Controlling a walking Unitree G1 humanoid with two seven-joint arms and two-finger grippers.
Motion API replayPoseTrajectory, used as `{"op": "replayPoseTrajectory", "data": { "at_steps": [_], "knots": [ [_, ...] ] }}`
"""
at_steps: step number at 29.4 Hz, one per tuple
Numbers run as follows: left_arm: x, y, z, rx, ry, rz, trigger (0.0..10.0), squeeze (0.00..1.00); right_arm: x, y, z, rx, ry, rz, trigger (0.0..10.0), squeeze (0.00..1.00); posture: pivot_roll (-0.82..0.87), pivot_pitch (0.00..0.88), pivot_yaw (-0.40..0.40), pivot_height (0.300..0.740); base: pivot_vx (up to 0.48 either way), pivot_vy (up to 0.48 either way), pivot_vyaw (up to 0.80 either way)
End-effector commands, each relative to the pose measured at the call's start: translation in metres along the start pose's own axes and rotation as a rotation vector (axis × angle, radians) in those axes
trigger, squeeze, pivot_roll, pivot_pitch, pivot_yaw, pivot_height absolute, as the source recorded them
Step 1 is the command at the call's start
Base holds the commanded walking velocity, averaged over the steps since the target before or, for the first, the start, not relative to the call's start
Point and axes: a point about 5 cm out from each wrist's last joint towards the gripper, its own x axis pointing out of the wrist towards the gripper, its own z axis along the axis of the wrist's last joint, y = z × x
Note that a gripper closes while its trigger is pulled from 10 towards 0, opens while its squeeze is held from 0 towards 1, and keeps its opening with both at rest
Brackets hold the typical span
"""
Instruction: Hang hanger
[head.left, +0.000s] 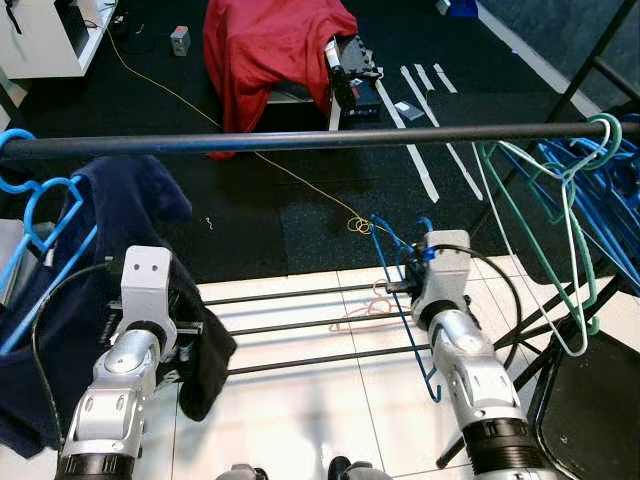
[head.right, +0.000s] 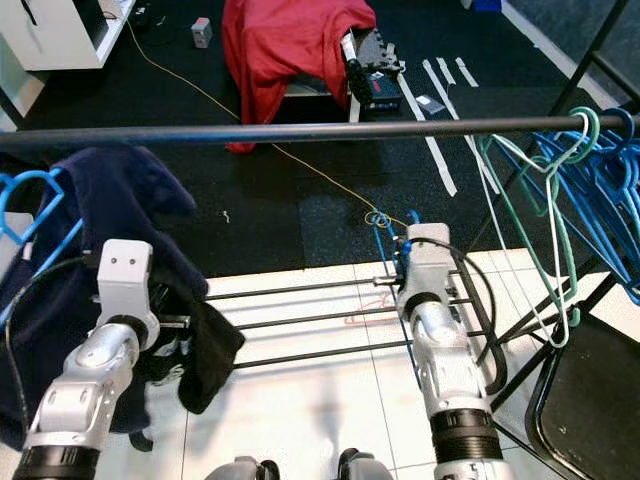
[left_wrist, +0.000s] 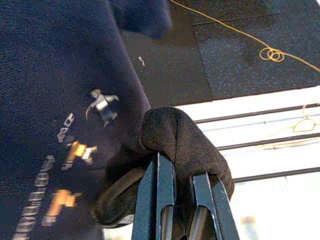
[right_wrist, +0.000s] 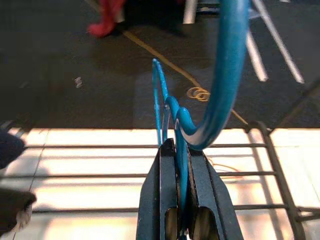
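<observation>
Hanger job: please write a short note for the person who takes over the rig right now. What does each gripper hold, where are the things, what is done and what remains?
Right gripper: shut on the blue hanger, held low, below the black rail and in front of it.
Left gripper: shut on a fold of the dark navy garment, which hangs on a blue hanger at the rail's left end.
Other hangers, green and blue, already hang at the rail's right end.
Done: hanger grasped.
Left: raise the blue hanger and hook it over the rail, probably in the free middle stretch, then release.
</observation>
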Motion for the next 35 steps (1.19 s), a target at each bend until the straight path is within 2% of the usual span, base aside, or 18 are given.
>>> {"op": "replayPoseTrajectory", "data": {
  "at_steps": [1, 7, 10, 13, 16, 19, 20, 23, 24, 27, 29, 30, 35],
  "knots": [
    [-0.002, -0.001, -0.004, -0.035, -0.002, 0.002, 10.0, 0.00, -0.005, 0.004, -0.011, -0.019, 0.010, 0.046, 10.0, 0.00, -0.04, 0.183, -0.046, 0.740, 0.000, 0.000, 0.00],
    [-0.003, -0.001, -0.008, -0.051, -0.001, 0.007, 10.0, 0.00, -0.006, 0.007, -0.014, 0.008, -0.017, 0.052, 10.0, 0.00, -0.04, 0.165, -0.041, 0.740, 0.000, 0.000, 0.00],
    [-0.005, -0.009, -0.004, -0.042, -0.056, -0.041, 10.0, 0.00, -0.005, -0.002, -0.022, 0.126, -0.039, -0.039, 10.0, 0.00, 0.00, 0.147, -0.062, 0.740, 0.000, 0.000, 0.00],
    [-0.005, -0.010, -0.001, -0.040, -0.071, -0.055, 10.0, 0.00, -0.004, -0.004, -0.024, 0.148, -0.034, -0.053, 10.0, 0.00, 0.00, 0.150, -0.067, 0.740, 0.000, 0.000, 0.00],
    [-0.007, -0.011, -0.005, -0.021, -0.067, -0.065, 10.0, 0.00, -0.001, 0.000, -0.025, 0.144, -0.023, -0.025, 10.0, 0.00, -0.02, 0.172, -0.073, 0.740, 0.000, 0.000, 0.00],
    [-0.010, -0.012, -0.006, -0.020, -0.064, -0.071, 10.0, 0.00, 0.000, 0.004, -0.022, 0.131, -0.030, 0.004, 10.0, 0.00, -0.02, 0.146, -0.064, 0.740, 0.000, 0.000, 0.00],
    [-0.009, -0.013, -0.007, -0.022, -0.062, -0.073, 10.0, 0.00, 0.001, 0.006, -0.022, 0.127, -0.028, 0.016, 10.0, 0.00, -0.02, 0.185, -0.069, 0.740, 0.000, 0.000, 0.00],
    [-0.008, -0.013, -0.008, -0.024, -0.059, -0.074, 10.0, 0.00, 0.002, 0.006, -0.024, 0.125, -0.024, 0.021, 10.0, 0.00, -0.03, 0.194, -0.069, 0.740, 0.000, 0.000, 0.00],
    [-0.008, -0.013, -0.006, -0.051, -0.067, -0.070, 10.0, 0.00, 0.001, 0.007, -0.023, 0.121, -0.038, 0.026, 10.0, 0.00, -0.03, 0.145, -0.060, 0.740, 0.000, 0.000, 0.00],
    [0.000, -0.013, 0.000, -0.125, -0.077, -0.051, 10.0, 0.00, 0.002, 0.004, -0.017, 0.126, -0.064, 0.018, 10.0, 0.00, -0.02, 0.188, -0.071, 0.740, 0.000, 0.000, 0.00],
    [0.002, -0.013, 0.000, -0.128, -0.081, -0.052, 10.0, 0.00, 0.003, 0.003, -0.018, 0.129, -0.068, 0.015, 10.0, 0.00, -0.02, 0.188, -0.071, 0.740, 0.000, 0.000, 0.00],
    [0.000, -0.013, 0.005, -0.140, -0.102, -0.052, 10.0, 0.00, 0.002, 0.004, -0.015, 0.144, -0.079, 0.022, 10.0, 0.00, -0.01, 0.120, -0.070, 0.740, 0.000, 0.000, 0.00],
    [0.000, -0.012, 0.012, -0.153, -0.125, -0.051, 10.0, 0.00, 0.005, 0.007, -0.008, 0.159, -0.097, 0.042, 10.0, 0.00, -0.01, 0.125, -0.071, 0.740, 0.000, 0.000, 0.00]
  ]
}}
